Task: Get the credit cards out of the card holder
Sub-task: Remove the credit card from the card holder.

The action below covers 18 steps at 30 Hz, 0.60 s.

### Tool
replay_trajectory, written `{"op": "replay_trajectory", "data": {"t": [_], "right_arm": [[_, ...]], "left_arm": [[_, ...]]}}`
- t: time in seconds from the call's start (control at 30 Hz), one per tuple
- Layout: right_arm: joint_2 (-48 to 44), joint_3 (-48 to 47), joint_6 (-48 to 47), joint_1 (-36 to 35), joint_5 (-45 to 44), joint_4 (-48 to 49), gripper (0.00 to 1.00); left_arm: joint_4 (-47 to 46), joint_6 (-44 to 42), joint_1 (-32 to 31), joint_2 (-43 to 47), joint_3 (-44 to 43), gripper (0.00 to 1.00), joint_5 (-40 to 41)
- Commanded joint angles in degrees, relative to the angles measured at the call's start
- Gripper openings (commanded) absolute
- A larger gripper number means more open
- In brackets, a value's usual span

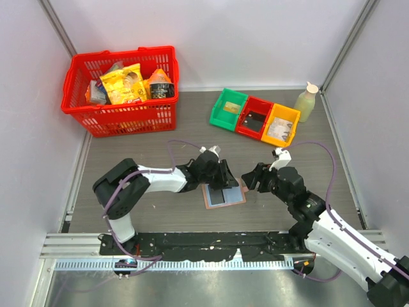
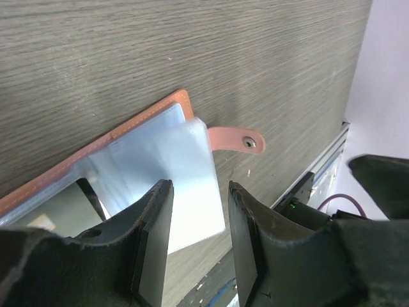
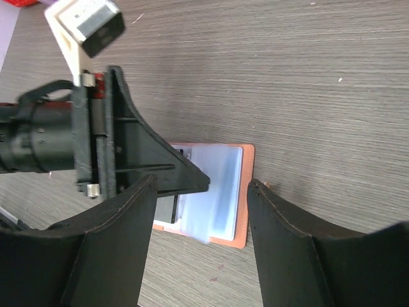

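**On the table, the card holder [image 1: 223,195] lay open under the left gripper [image 1: 229,183]**

On the grey wood-grain table [image 1: 160,217] the card holder lay spread flat, its pale blue lining up and its tan edge showing round the rim. The snap tab [image 2: 236,139] stuck out flat from one side of it. A pale plastic leaf of the holder stood lifted, one end poking past the holder's edge; that end was blurred in the right wrist view.

The left gripper came down onto the holder from the holder's left. Its fingers stood partly apart with the plastic leaf showing in the gap, and they clasped nothing that could be seen. The right gripper [image 1: 248,181] hung just beside the holder's right edge, its fingers spread wide and empty.

Well beyond the holder stood a row of three bins, green [image 1: 228,107], red [image 1: 254,117] and yellow [image 1: 282,125], with a bottle [image 1: 305,102] past them. Far beyond the holder to its left sat a red basket [image 1: 121,118] of groceries.
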State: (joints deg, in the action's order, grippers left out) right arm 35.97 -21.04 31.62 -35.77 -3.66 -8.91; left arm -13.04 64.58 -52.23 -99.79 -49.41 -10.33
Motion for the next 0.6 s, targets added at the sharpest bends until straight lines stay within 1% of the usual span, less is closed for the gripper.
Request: {"op": "replay_trajectory", "data": {"t": [0.0, 0.1, 0.13, 0.2, 0.23, 0.27, 0.37, 0.5, 0.57], "right_arm": [[-1.9, -0.4, 0.3, 0.2, -1.9, -1.2, 0.63], [-1.6, -0.4, 0.6, 0.1, 1.4, -0.2, 0.61], [-1.6, -0.3, 0.8, 0.1, 2.2, 0.7, 0.6], [-0.6, 0.3, 1.3, 0.1, 6.7, 3.1, 0.6], [0.0, 0.4, 1.6, 0.1, 9.2, 4.0, 0.59], [1.2, 0.9, 2.6, 0.1, 10.8, 6.4, 0.56], [4.3, 1.9, 4.2, 0.1, 16.5, 12.8, 0.53], [10.1, 2.2, 5.8, 0.1, 20.4, 18.2, 0.47], [13.1, 2.9, 7.1, 0.1, 22.0, 22.4, 0.42]], "left_arm": [[-2.2, 1.5, -0.9, -4.5, -3.5, 0.43, 0.3], [-3.4, 2.1, -0.9, -6.9, -3.2, 0.43, 1.5], [-3.6, 2.1, -0.8, -7.1, -3.2, 0.43, 1.8], [-3.6, 1.6, -0.2, -5.8, -3.5, 0.43, 2.2], [-3.3, 1.0, -0.1, -4.4, -3.6, 0.43, 2.6], [-2.9, 0.4, 0.3, -3.0, -3.7, 0.43, 3.3], [0.5, -2.3, 1.7, 2.9, -3.2, 0.45, 6.4], [4.7, -3.9, 4.3, 11.5, 0.5, 0.44, 9.8], [8.0, -4.8, 5.2, 16.1, 2.5, 0.43, 12.8]]}}
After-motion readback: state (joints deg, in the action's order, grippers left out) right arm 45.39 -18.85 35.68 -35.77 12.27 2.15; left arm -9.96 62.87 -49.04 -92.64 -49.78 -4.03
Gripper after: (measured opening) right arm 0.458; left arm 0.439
